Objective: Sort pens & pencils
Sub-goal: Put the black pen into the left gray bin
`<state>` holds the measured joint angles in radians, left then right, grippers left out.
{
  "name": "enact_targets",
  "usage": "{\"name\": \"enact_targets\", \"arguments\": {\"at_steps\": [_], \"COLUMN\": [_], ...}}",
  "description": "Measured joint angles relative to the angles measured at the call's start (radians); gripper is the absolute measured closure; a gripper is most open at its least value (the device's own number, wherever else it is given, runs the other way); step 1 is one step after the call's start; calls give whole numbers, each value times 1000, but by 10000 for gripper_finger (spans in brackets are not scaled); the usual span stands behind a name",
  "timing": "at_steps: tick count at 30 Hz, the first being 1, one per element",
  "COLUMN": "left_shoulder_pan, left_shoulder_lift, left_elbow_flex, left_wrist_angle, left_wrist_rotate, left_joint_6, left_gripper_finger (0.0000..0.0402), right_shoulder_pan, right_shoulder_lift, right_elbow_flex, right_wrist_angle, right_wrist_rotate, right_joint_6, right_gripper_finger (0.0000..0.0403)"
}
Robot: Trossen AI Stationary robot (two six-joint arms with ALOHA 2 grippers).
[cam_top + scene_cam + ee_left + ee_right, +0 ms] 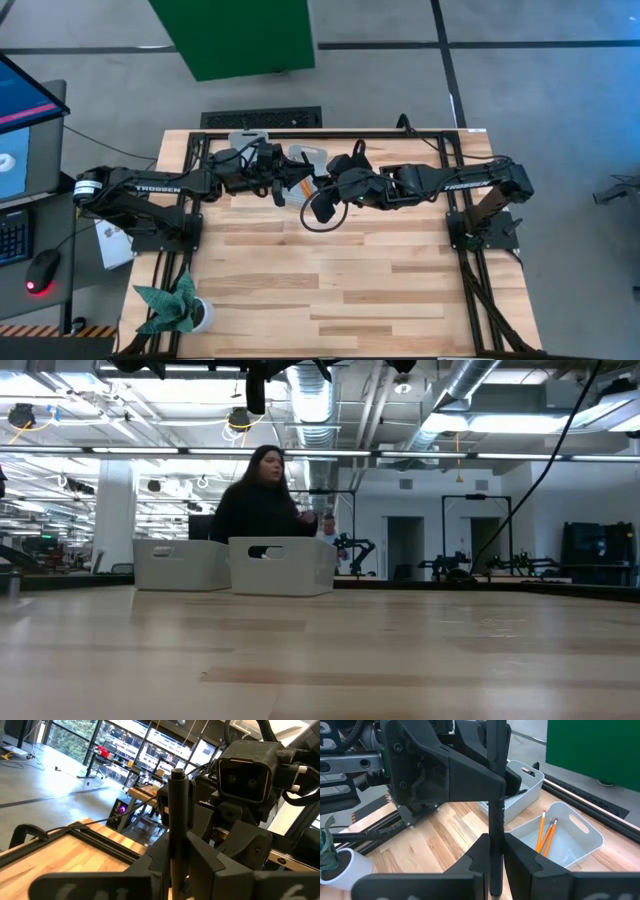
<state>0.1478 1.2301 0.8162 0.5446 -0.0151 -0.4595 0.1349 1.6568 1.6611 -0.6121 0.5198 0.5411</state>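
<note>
A black pen (495,795) is held in the air between both grippers, which meet over the far middle of the table. My left gripper (177,855) and my right gripper (495,850) face each other, each shut on this pen. In the high view they stand close together, the left gripper (283,186) beside the right gripper (320,192). Orange pencils (545,836) lie slanting in the nearer white bin (580,827), their ends on its floor. A dark pen shows in the other white bin. My left gripper pinches the pen's shaft (176,837) between its two fingers (150,865), which lie across it. The pen is lifted clear and its capped end (178,774) sticks out beyond the fingers toward the right arm's wrist. My right gripper pinches the same pen (495,832) between its two fingers (520,855), across the shaft. The pen runs on from these fingers to the left gripper's fingers (470,775). It is lifted clear, above the table beside the bins.
Two white bins stand side by side at the table's far edge, one bin (180,564) next to the other bin (283,566). A potted plant (180,308) sits at the near left corner. A person (262,495) is behind the table. Bare wood (340,280) lies toward the near edge.
</note>
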Motion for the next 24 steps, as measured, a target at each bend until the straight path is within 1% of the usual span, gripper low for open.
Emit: {"name": "enact_targets", "arguments": {"at_steps": [8,11,18,24], "left_shoulder_pan": [0,0,0,25], "left_shoulder_lift": [0,1,2,2], "left_elbow_flex": [0,-2,-3,-2], "left_wrist_angle": [0,-10,-7,-46], "left_wrist_rotate": [0,0,-8,-7], "left_joint_6": [0,2,7,9], "left_gripper_finger": [366,367,366,367], "right_shoulder_pan": [0,0,0,0], "right_shoulder_lift": [0,-3,-4,-3], "right_elbow_flex": [0,0,0,0], "right_wrist_angle": [0,4,3,-64], "right_wrist_rotate": [0,2,2,1], "right_joint_6": [0,2,1,0], "right_gripper_finger": [330,309,247,216]}}
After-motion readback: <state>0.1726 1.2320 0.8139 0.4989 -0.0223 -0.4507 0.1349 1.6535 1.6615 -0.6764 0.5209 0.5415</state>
